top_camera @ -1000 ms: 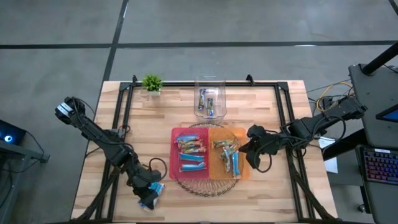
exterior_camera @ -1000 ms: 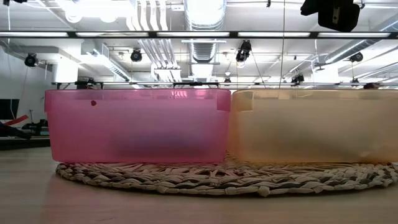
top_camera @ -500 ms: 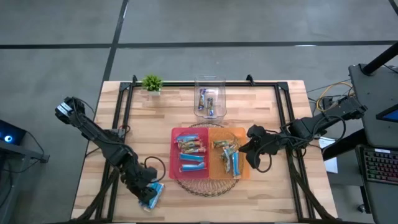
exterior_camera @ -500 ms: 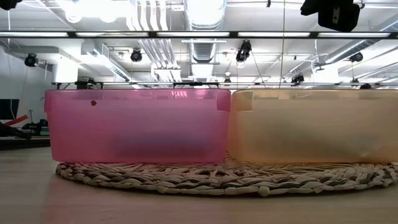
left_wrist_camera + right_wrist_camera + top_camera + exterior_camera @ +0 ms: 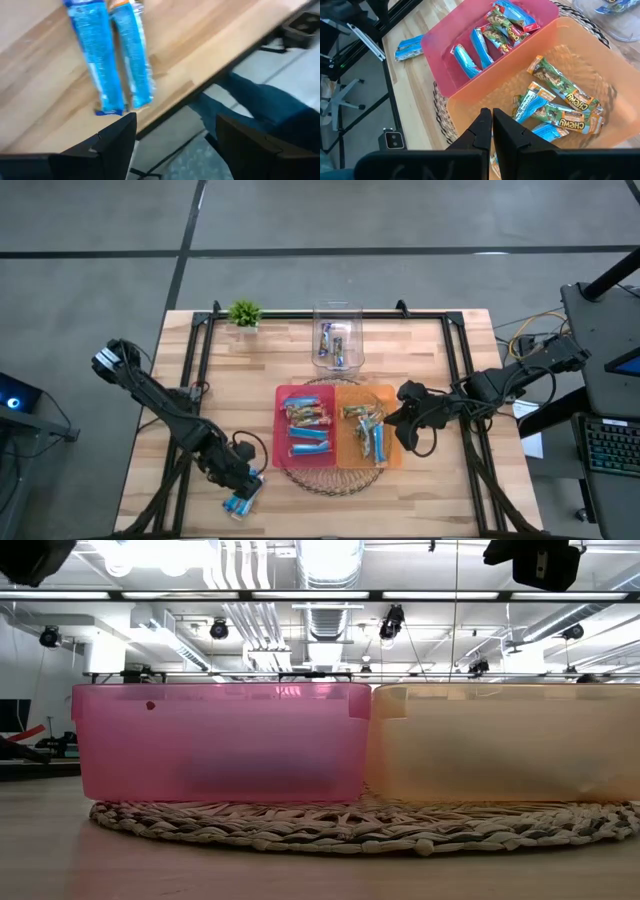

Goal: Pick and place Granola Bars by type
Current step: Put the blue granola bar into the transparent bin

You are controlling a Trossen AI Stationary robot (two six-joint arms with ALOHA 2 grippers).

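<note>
Since a second ago my left gripper (image 5: pixel 243 477) has shifted back from the two blue bars (image 5: pixel 114 57), which now lie side by side on the table (image 5: pixel 440 480) near its front-left corner. Its jaws stand wide open and hold nothing. My right gripper (image 5: pixel 491 131) hangs over the orange bin (image 5: pixel 391 395), fingers pressed together and empty. Several bars lie in the pink bin (image 5: pixel 280 395) and more in the orange one, both on the woven mat (image 5: pixel 330 830). I think a few more bars sit in the clear tub (image 5: pixel 337 313) at the back, though they are small from above.
</note>
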